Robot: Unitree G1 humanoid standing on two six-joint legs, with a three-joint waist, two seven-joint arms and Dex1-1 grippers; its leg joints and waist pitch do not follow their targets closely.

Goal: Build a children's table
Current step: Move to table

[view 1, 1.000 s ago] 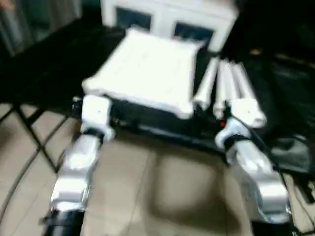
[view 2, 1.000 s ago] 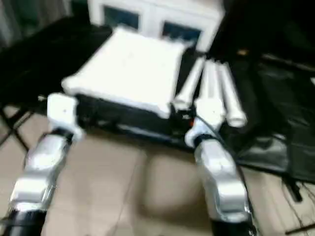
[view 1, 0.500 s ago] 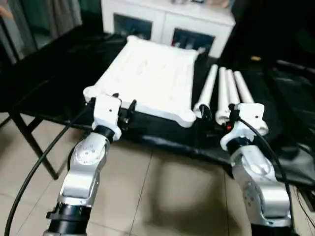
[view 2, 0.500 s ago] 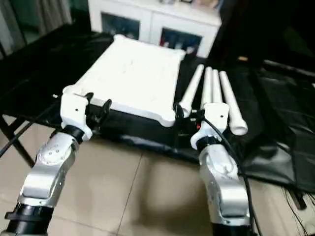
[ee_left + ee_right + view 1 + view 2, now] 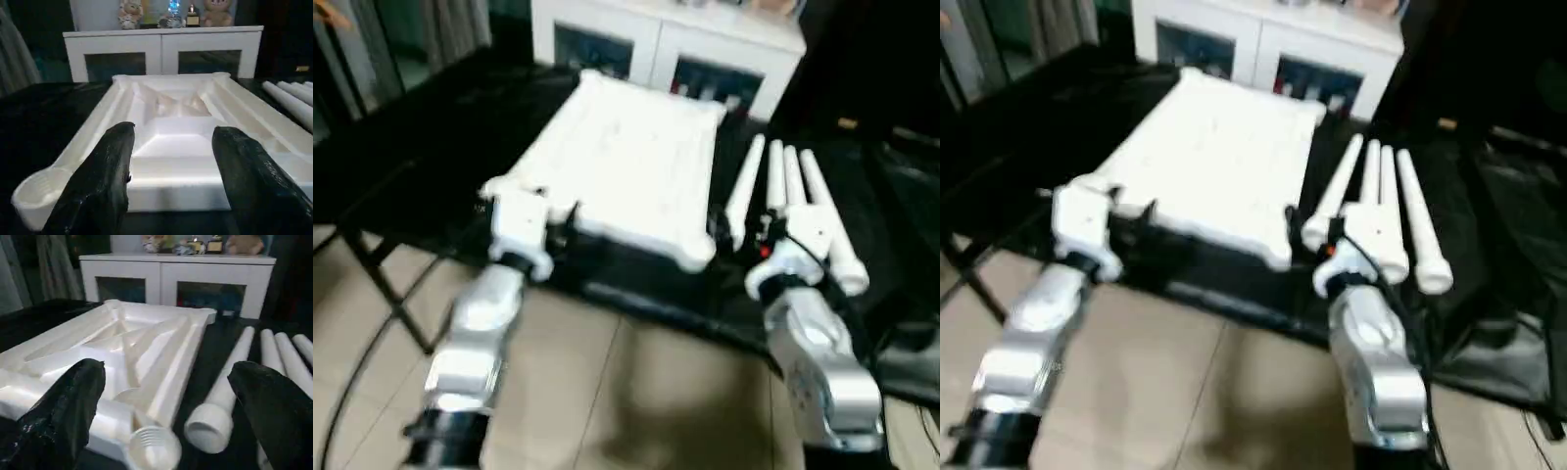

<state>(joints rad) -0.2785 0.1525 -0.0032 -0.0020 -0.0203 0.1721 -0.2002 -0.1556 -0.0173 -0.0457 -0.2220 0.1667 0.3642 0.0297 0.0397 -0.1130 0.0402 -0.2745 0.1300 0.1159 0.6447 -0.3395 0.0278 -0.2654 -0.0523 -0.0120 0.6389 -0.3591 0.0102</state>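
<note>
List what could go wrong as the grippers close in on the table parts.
1. The four legs lie loose, side by side, on the black-covered work table. The open right gripper could nudge one and roll it into the others.
2. The tabletop lies ribbed side up with its near edge close to the work table's front edge. A pull from the open left gripper might drag it over that edge.
</note>
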